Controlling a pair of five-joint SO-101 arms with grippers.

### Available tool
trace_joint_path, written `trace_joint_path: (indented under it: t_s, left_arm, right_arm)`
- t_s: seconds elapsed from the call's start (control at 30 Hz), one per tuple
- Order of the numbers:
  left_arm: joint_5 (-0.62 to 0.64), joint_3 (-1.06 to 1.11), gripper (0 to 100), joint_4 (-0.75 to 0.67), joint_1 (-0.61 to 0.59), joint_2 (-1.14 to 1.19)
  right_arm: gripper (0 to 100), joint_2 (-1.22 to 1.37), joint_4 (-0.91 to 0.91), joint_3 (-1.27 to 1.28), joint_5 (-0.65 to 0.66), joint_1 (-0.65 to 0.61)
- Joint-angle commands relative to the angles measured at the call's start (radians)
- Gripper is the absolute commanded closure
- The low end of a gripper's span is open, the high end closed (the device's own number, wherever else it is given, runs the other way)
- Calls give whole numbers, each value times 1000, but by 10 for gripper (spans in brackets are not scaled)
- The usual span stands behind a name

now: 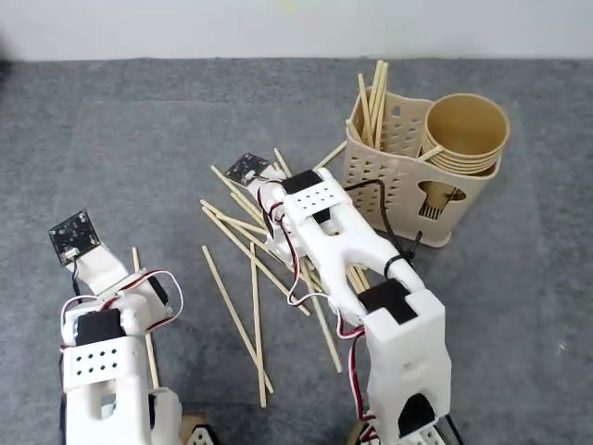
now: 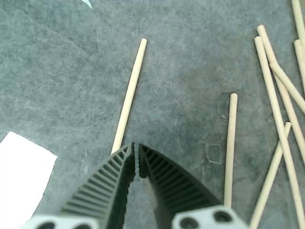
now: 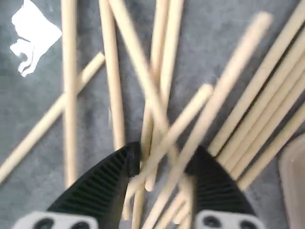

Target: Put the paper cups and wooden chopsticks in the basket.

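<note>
Chopsticks [image 3: 190, 109] heaped, between parted right jaws

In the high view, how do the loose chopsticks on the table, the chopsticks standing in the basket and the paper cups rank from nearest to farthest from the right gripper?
1. Loose chopsticks: on the table, under the right gripper.
2. Standing chopsticks: in the basket's nearer compartment.
3. Paper cups: stacked in its farther compartment.

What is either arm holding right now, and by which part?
Nothing. The left gripper is shut and empty; the right gripper has open jaws straddling several chopsticks, not clamping them.
</note>
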Motion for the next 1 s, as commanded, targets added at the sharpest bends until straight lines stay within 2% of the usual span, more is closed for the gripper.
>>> trace_joint_path:
  t_s: [0.0,0.2,0.6,0.97]
  left_arm:
    - [-9,-5,987,-14,-6,-31]
    - [-9,-5,987,-14,-6,-31]
    - [-9,4,987,-18,-3,-31]
    - [-9,4,987,-18,-3,-31]
  right_arm:
    - [980,-7,-2,-77,2,13]
    - [991,-47,58,-114,66,21]
    - [991,-314,312,-270,72,13]
    - [991,-420,358,-526,72,12]
